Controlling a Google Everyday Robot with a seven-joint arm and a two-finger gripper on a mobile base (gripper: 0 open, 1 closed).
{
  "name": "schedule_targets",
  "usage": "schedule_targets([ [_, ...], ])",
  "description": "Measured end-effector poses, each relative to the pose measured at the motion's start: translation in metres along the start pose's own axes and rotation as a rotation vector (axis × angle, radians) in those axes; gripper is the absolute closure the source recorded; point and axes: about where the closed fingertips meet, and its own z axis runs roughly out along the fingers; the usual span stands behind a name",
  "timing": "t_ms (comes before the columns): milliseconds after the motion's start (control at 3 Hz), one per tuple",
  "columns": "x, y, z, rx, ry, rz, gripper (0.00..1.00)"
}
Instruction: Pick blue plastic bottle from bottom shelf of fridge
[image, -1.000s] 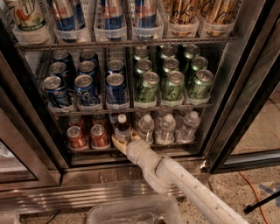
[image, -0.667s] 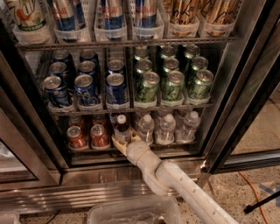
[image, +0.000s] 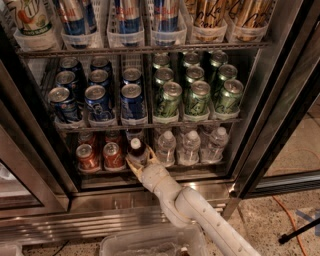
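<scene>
The fridge (image: 280, 100) stands open in the camera view. On its bottom shelf (image: 150, 170) the blue plastic bottle (image: 136, 149), with a white cap and dark drink, stands upright between red cans and clear water bottles. My gripper (image: 141, 161) reaches in from the lower right on a white arm. Its fingers (image: 131, 163) sit on either side of the bottle's lower body and close on it. The bottle's base is hidden behind the gripper.
Two red cans (image: 100, 156) stand left of the bottle and three water bottles (image: 190, 146) right of it. The rack above holds blue cans (image: 100, 100) and green cans (image: 197, 95). The door frame (image: 300, 115) stands at the right. A clear plastic bin (image: 150, 242) lies on the floor below.
</scene>
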Motion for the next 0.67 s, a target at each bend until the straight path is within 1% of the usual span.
schedule_targets([
  [667, -0.0089, 0.0066, -0.0019, -0.021, -0.01, -0.033, 1.0],
])
